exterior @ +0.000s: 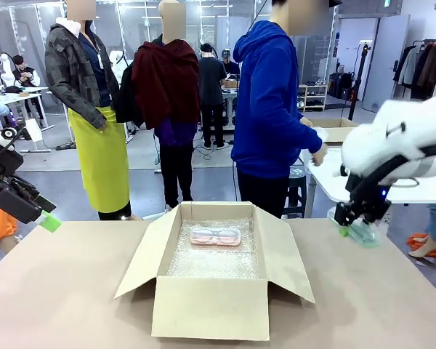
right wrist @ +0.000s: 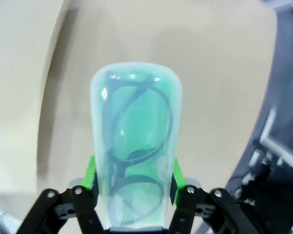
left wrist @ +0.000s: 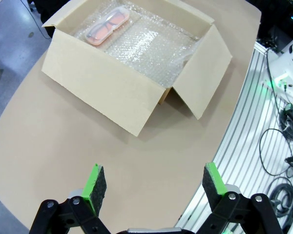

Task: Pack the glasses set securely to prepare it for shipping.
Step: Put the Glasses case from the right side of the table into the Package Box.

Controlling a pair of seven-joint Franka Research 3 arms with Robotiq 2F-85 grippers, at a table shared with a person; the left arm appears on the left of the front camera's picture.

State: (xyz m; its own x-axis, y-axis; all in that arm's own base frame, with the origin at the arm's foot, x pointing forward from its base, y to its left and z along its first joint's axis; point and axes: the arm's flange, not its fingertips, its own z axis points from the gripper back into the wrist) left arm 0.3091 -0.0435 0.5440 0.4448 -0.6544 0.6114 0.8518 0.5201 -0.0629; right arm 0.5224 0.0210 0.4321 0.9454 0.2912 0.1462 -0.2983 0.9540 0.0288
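Two grippers flank a brown cardboard box (exterior: 211,309) that stands open on the tan surface (exterior: 58,291), its front wall nearest the robot's side and its four flaps spread outward. Bubble wrap (exterior: 211,258) lines the box floor. On that wrap, toward the far wall, the pale pink glasses case (exterior: 215,235) lies flat, with eyeglasses visible through it. Out to the left of the box, the left gripper (left wrist: 154,183) hangs above the surface, released, jaws spread wide with nothing between the green pads. To the right of the box and apart from it, near the surface's right edge, the right gripper (right wrist: 134,183) is clenched on the mint green glasses case (right wrist: 136,146). Its pads press the two long sides near one end, and dark frames show inside. Beyond the far edge stands a person in a blue hoodie (exterior: 265,109), turned sideways.
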